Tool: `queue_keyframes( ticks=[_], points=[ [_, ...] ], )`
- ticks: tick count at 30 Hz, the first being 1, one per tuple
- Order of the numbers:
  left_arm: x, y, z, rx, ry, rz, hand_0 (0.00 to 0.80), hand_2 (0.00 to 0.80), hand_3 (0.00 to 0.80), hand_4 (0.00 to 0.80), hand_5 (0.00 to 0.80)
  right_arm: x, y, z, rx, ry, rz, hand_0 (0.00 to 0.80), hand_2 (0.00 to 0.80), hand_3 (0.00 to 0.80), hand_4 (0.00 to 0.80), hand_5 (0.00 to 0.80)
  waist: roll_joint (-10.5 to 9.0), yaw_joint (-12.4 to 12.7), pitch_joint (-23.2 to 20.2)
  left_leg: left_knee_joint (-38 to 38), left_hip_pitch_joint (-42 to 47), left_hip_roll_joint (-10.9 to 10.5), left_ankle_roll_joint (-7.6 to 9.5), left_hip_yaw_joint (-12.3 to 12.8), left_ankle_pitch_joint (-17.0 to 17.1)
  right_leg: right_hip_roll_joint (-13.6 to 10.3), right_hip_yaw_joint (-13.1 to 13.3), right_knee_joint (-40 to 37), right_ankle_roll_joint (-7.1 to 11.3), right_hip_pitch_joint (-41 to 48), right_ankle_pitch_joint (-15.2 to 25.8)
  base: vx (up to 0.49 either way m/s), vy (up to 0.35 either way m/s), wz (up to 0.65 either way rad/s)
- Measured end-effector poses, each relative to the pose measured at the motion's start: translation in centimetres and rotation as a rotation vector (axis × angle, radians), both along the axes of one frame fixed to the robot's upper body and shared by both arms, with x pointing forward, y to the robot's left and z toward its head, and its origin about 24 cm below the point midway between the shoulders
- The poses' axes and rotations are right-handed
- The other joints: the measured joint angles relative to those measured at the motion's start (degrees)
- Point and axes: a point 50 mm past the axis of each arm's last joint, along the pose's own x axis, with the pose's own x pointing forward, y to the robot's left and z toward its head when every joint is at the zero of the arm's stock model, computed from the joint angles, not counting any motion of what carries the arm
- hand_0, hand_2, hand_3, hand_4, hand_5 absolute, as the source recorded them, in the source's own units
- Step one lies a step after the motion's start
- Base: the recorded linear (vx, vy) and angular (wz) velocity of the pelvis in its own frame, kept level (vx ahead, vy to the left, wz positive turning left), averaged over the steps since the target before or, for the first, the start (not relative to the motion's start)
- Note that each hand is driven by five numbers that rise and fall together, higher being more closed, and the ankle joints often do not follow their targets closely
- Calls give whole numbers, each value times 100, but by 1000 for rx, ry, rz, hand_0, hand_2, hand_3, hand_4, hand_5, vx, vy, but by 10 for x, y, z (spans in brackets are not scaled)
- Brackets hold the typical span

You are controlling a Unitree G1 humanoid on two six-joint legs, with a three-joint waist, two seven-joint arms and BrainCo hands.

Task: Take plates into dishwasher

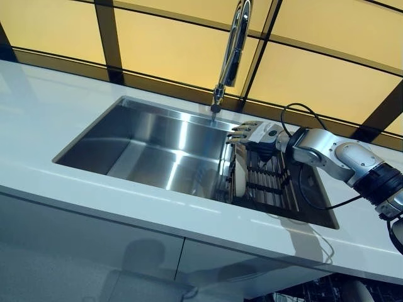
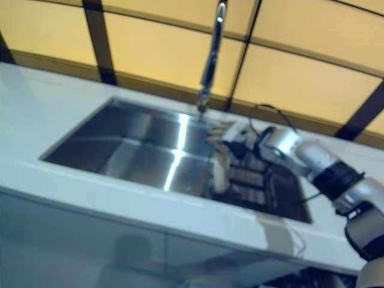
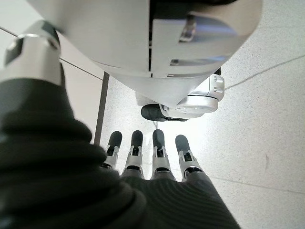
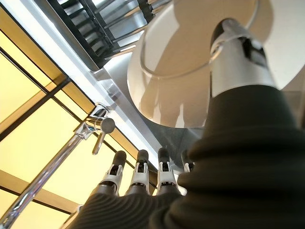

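Here, nearest the robot, the white worktop (image 1: 75, 182) runs across the front, and the left hand (image 3: 152, 155) hangs idle over the floor with its fingers straight, holding nothing. Past the worktop edge lies the steel sink (image 1: 151, 148), and at its right end a dark rack (image 1: 267, 182) with a pale plate (image 1: 239, 179) standing on edge at the rack's left side. The right hand (image 1: 252, 134) is over the top of that plate, its fingers straight and spread; the right wrist view shows the plate (image 4: 190, 71) just before the palm, with the thumb against its face, but I see no closed grip on it. Beyond the hand the tap (image 1: 230, 56) rises at the back of the sink.

The step looks to be the reach for the plate, with the pick-up not yet made. Next, I judge, the fingers must close over the rim against the thumb, then lift the plate straight up out of the rack slots before carrying it towards the dishwasher, which shows clearly in no view.
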Motion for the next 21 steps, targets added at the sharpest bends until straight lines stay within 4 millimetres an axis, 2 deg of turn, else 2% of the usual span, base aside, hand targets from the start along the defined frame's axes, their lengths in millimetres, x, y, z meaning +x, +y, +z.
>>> queue_keyframes(
  ticks=[7,16,17,18,19,21],
  points=[
    [1,0,0,-3,-11,5,0,0,0,0,0,0,1,-8,-27,10,0,0,0,0,0,0,2,5,33,0,-12,0,-2,-9,4,0,-16,-2,-1,-4,-1,-25,-8,0],
    [6,-1,2,-25,-45,42,0,0,0,0,0,1,12,-17,-64,37,17,0,0,0,0,0,-31,44,182,45,-256,-2,-5,-65,18,2,-24,18,-3,-189,4,-58,-1,3],
    [8,-1,2,-25,-51,41,0,0,0,0,0,1,12,-17,-67,35,16,82,82,82,82,82,-35,46,234,51,-276,-3,-6,-80,19,2,-35,19,-3,-198,4,-49,-11,6],
    [8,-1,3,-24,-55,39,0,0,0,0,0,1,12,-16,-69,32,16,223,223,223,223,223,-37,41,253,58,-292,-5,-6,-91,19,2,-46,19,-3,-205,4,-35,-6,5],
    [9,-1,3,-24,-59,38,0,0,0,0,0,0,14,-14,-74,19,24,436,436,436,436,436,-36,38,279,61,-296,-5,-6,-98,19,2,-55,19,-3,-205,4,-31,-2,3],
    [10,0,3,-23,-63,37,0,0,0,0,0,1,13,-11,-105,-5,13,722,722,722,722,722,-44,37,287,60,-298,-4,-7,-99,18,2,-65,18,-4,-205,3,0,0,0]
  ],
)
